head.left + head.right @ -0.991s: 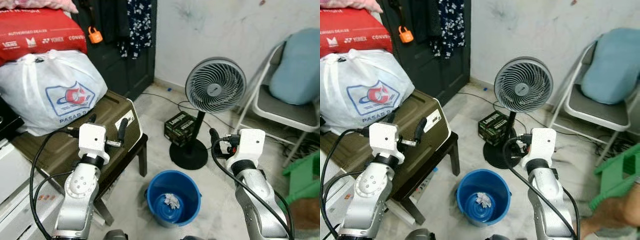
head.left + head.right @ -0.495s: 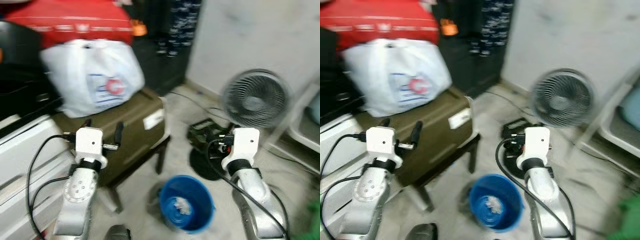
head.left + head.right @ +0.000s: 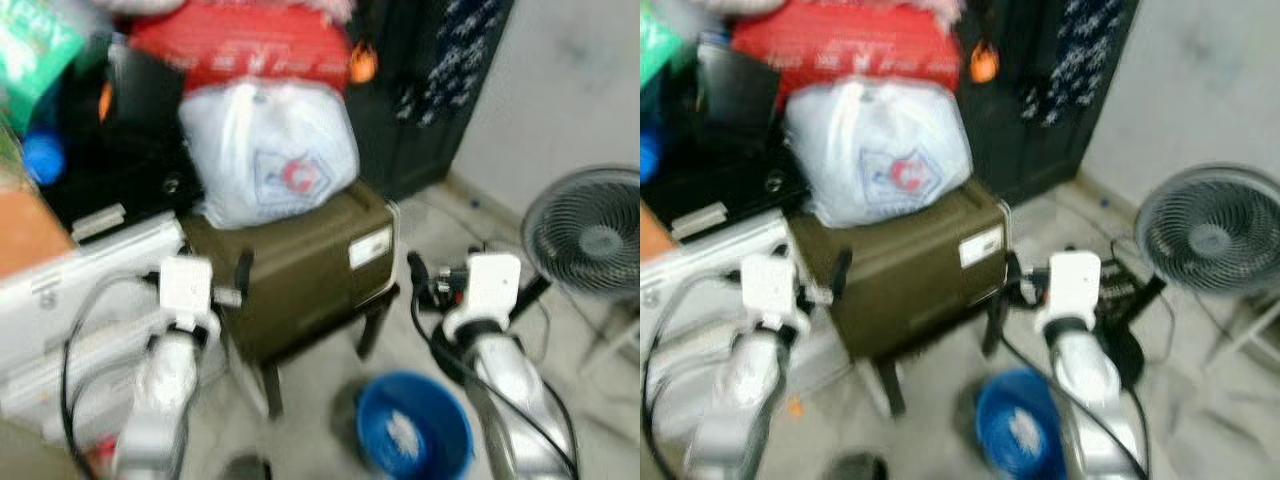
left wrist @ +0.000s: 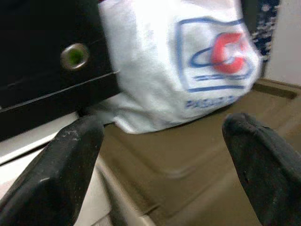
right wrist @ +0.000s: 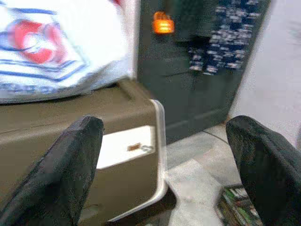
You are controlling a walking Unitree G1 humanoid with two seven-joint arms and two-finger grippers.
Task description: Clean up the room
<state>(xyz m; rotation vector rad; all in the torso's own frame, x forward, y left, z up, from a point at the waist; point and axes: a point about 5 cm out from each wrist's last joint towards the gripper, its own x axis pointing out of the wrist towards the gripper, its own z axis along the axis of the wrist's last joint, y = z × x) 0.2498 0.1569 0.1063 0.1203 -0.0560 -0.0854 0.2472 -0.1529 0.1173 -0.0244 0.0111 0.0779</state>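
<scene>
Both pincers are spread wide and empty, the left pincer (image 4: 155, 155) nearer to the white plastic bag (image 3: 268, 150) that sits atop the olive trunk (image 3: 300, 265), just ahead, while the right pincer (image 5: 164, 160) faces the trunk's end.

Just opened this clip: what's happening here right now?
Nothing is being handled. The left gripper and right gripper are both open and empty, held out in front of the robot, facing an olive-brown case on a low stand with a white plastic bag on top. On the floor near the right arm sit a blue bucket with something white inside and a standing fan. The head views are blurred.
</scene>
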